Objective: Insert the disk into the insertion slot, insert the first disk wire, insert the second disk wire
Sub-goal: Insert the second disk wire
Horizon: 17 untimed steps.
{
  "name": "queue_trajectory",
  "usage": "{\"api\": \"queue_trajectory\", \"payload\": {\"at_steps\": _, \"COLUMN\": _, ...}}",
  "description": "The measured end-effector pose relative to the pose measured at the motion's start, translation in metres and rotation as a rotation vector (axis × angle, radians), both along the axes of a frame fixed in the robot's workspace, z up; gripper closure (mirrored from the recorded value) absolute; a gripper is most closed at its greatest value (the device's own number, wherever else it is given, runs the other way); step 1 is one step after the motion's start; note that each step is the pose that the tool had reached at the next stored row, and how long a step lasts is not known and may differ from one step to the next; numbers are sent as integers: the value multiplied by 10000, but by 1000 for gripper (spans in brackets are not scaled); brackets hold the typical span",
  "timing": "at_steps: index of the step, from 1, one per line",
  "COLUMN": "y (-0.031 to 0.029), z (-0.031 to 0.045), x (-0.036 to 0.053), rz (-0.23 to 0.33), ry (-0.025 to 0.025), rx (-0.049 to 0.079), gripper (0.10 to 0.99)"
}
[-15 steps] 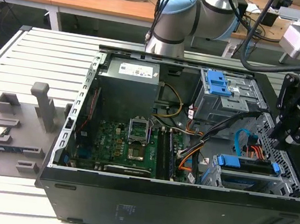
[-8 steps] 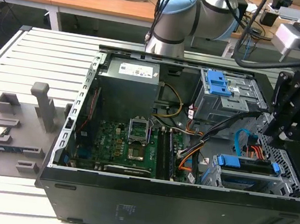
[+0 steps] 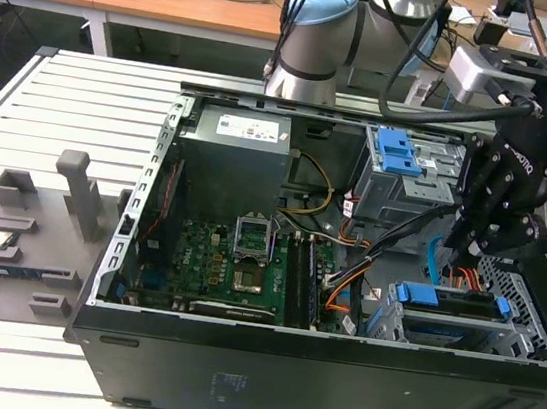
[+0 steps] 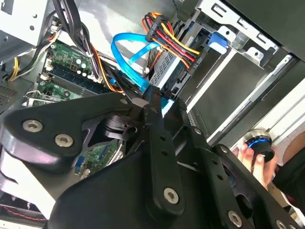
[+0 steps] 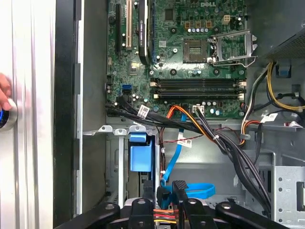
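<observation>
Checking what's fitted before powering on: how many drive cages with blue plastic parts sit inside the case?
2: the taller cage at the case's far side, and the low cage holding the disk, under the gripper. Others may be hidden.

White lettering on the body of the black gripper (image 3: 464, 252), just above the jaws in the exterior view; not spelled out here. White printed logo on the green circuit board (image 5: 190, 28), well beyond the jaws in the first wrist view. Fine print, too small to make out, on small white paper tags (image 5: 143, 112) between board and jaws. Unreadable print on the white label (image 3: 246, 129) of the grey metal power supply box, far from the jaws.
</observation>
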<state>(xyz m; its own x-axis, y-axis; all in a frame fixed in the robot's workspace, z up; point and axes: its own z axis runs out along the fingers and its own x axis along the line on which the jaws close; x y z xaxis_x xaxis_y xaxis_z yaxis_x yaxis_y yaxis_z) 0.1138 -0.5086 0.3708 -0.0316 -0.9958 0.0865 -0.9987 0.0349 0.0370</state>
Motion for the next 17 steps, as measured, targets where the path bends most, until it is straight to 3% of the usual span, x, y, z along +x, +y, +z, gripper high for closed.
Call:
{"api": "queue_trajectory", "payload": {"at_steps": 2, "y": 0, "z": -1, "x": 0, "rz": -3, "ry": 0, "rx": 1, "gripper": 800}}
{"api": "queue_trajectory", "payload": {"at_steps": 4, "y": 0, "z": -1, "x": 0, "rz": -5, "ry": 0, "rx": 1, "gripper": 925}}
{"api": "queue_trajectory", "payload": {"at_steps": 7, "y": -1, "z": -2, "x": 0, "rz": -9, "ry": 0, "rx": 3, "gripper": 925}}
{"api": "queue_trajectory", "payload": {"at_steps": 9, "y": -96, "z": -14, "x": -1, "rz": -10, "ry": -1, "rx": 2, "gripper": 925}}
{"api": "queue_trajectory", "payload": {"at_steps": 11, "y": -171, "z": -84, "x": 0, "rz": -9, "ry": 0, "rx": 28, "gripper": 925}}
{"api": "queue_trajectory", "payload": {"at_steps": 15, "y": -177, "z": -202, "x": 48, "rz": -4, "ry": 0, "rx": 32, "gripper": 925}}
{"api": "queue_trajectory", "payload": {"at_steps": 17, "y": -177, "z": -225, "x": 66, "rz": -2, "ry": 0, "rx": 30, "gripper": 925}}
